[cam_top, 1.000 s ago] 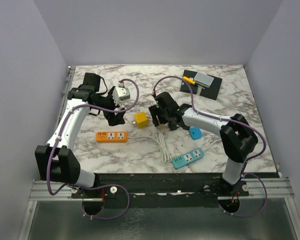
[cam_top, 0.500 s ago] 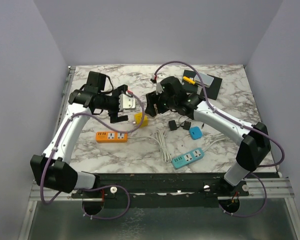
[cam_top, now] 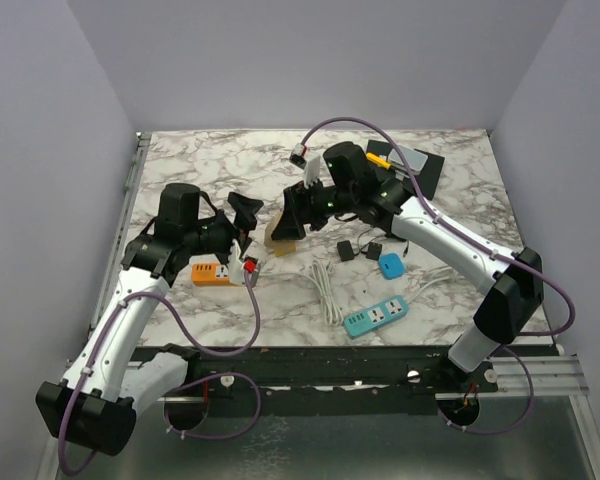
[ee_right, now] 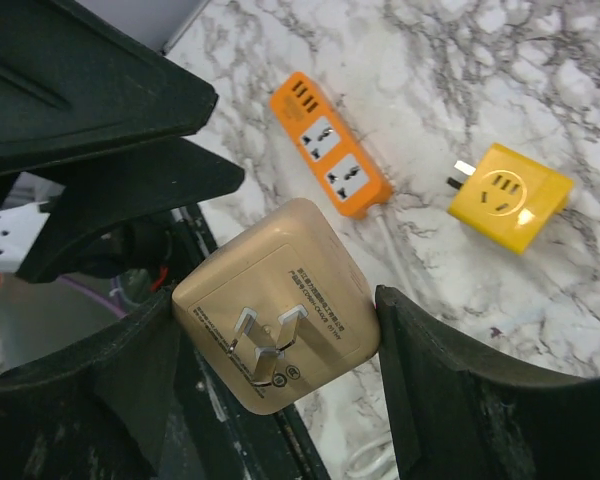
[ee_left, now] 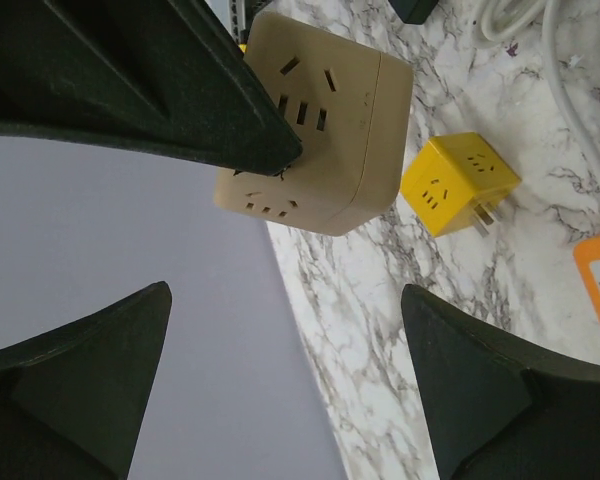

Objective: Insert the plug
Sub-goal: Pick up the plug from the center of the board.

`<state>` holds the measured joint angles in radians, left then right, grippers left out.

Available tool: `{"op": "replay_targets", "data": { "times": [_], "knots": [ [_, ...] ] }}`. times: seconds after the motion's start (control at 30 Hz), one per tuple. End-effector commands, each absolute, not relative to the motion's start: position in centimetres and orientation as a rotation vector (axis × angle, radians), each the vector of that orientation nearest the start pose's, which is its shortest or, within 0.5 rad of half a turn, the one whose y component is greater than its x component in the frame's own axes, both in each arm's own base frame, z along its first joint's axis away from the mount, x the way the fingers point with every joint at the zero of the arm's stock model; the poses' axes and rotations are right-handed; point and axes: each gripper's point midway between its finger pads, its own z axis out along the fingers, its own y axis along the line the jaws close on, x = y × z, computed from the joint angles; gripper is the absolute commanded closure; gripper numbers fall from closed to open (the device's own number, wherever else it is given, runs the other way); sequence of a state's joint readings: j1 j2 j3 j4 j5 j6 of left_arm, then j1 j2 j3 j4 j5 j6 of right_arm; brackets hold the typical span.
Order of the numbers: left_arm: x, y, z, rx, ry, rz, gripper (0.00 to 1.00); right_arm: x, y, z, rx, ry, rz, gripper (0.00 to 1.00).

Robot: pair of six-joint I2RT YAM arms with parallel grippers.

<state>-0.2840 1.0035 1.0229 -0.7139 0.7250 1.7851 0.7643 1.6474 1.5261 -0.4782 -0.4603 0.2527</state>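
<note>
The right tool (ee_right: 280, 345) grips the beige cube plug (ee_right: 275, 300) by two opposite sides and holds it in the air above the middle of the tabletop (cam_top: 200, 160). In the right wrist view the metal pins of the plug face the camera. The left tool (ee_left: 290, 390) is wide open and holds nothing; it is near the plug, at 9 o'clock from it in the top view. On the tabletop, the orange power strip (ee_right: 330, 155) lies at 12 o'clock from the plug in the right wrist view, and the yellow cube plug (ee_right: 510, 195) at 2 o'clock.
</note>
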Motion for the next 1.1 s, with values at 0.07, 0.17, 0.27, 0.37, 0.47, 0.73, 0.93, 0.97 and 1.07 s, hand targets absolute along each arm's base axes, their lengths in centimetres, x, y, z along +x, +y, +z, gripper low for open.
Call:
{"op": "replay_targets", "data": {
  "times": [0.07,0.17,0.27,0.37,0.47,0.73,0.93,0.97,1.07],
  "knots": [
    [24.9,-18.7,28.5,1.884,0.501,0.088,0.01,24.0,39.7,28.3,-0.942,2.038,1.322,0.86],
    [23.9,-18.9,28.9,1.865,0.475,0.065,0.01,23.6,40.1,28.7,-0.962,2.014,1.368,0.85],
    [23.0,-19.2,29.2,1.848,0.460,0.039,0.02,23.6,40.5,29.2,-0.967,1.990,1.403,0.85],
    [22.3,-19.3,29.4,1.838,0.454,0.023,0.08,23.7,41.1,29.7,-0.970,1.969,1.437,0.84],
    [21.9,-19.2,29.2,1.844,0.440,0.034,0.14,23.5,41.6,30.5,-0.988,1.937,1.482,0.84],
    [21.7,-19.3,29.0,1.868,0.398,0.068,0.21,23.4,42.4,31.2,-1.023,1.915,1.542,0.84],
    [22.2,-19.2,28.8,1.879,0.412,0.078,0.72,23.2,42.1,31.0,-1.031,1.917,1.537,0.58],
    [22.2,-19.2,28.8,1.879,0.413,0.076,0.79,23.2,42.0,31.1,-1.029,1.913,1.532,0.48],
    [22.3,-19.1,28.8,1.870,0.445,0.060,0.91,23.4,41.6,31.4,-1.020,1.901,1.516,0.30]
  ]
}}
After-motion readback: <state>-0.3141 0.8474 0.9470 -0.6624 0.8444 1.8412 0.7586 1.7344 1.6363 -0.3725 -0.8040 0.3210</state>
